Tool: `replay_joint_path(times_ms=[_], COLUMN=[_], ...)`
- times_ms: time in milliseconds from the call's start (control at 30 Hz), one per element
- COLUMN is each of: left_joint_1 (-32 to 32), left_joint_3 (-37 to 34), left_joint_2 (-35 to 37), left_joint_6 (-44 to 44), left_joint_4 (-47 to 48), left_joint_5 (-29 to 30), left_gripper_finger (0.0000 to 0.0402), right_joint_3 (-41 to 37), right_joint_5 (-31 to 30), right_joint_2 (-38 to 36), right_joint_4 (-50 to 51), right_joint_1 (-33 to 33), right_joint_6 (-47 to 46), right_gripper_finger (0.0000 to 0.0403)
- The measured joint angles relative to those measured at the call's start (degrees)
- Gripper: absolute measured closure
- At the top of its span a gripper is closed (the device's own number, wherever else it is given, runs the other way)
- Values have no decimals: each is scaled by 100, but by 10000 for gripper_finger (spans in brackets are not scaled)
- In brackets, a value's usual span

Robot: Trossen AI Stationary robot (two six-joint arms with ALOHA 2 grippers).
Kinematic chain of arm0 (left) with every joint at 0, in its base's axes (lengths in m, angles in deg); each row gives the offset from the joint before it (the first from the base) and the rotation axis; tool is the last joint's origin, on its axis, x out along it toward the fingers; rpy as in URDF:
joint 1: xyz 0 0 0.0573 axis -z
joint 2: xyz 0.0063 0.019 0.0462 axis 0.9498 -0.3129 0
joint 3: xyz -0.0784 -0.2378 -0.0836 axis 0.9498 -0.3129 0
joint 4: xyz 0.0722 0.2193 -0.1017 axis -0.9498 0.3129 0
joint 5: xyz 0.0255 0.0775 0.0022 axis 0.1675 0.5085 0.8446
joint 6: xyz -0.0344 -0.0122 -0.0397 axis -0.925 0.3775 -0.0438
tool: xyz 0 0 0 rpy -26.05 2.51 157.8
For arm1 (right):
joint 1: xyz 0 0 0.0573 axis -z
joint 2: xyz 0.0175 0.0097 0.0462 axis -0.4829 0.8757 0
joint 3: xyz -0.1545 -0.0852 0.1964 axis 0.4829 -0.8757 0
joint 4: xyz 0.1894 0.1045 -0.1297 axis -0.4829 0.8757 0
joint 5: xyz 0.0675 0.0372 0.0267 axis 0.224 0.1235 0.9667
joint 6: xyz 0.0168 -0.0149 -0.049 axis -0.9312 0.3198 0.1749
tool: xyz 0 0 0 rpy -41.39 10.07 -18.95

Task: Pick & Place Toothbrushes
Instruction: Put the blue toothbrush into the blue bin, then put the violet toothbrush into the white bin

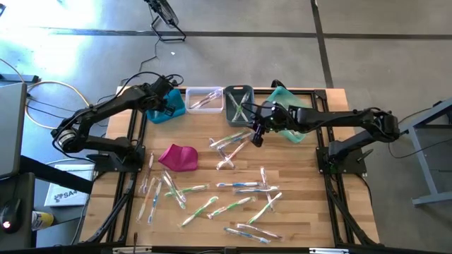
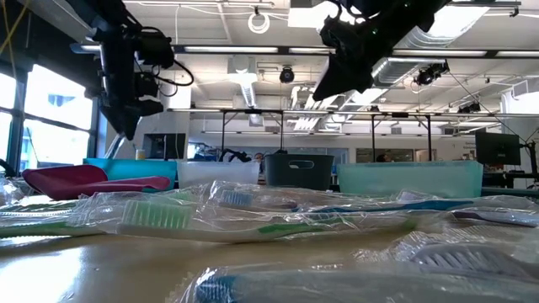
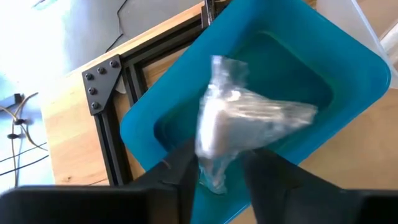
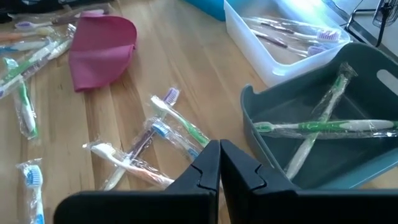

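Wooden counter (image 1: 212,162) carries scattered toothbrushes (image 1: 233,187). At its far edge, left hand (image 3: 217,165), fingers spread, hovers over the blue bin (image 3: 348,56) with a wrapped toothbrush (image 3: 242,118) between them. Right hand (image 4: 219,163), pressed together, hovers beside the grey bin (image 4: 261,124).

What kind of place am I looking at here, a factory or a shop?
More likely a robotics lab or workshop. A wooden table on a black metal frame carries two robot arms, wrapped toothbrushes lie scattered as practice items, and behind it stretches an open hall with ceiling ducts and desks.
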Motion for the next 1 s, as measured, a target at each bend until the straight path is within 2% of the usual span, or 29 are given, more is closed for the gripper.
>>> replay_joint_path(times_ms=[200,300,467,667,1000], left_joint_1=[0,0,15,13,13], left_joint_3=[0,0,0,0,0], left_joint_2=[0,0,0,0,2], left_joint_6=[162,534,830,825,1052], left_joint_4=[-360,-858,-1598,-1900,-1853], left_joint_5=[409,281,-307,-304,-340], left_gripper_finger=[232,220,219,220,220], right_joint_3=[0,0,0,0,0], right_joint_5=[2,3,2,2,-2], right_joint_2=[2,4,2,2,2], right_joint_4=[0,0,2,2,2], right_joint_1=[0,0,0,1,4], right_joint_6=[0,0,2,3,149], right_gripper_finger=[399,399,399,399,400])
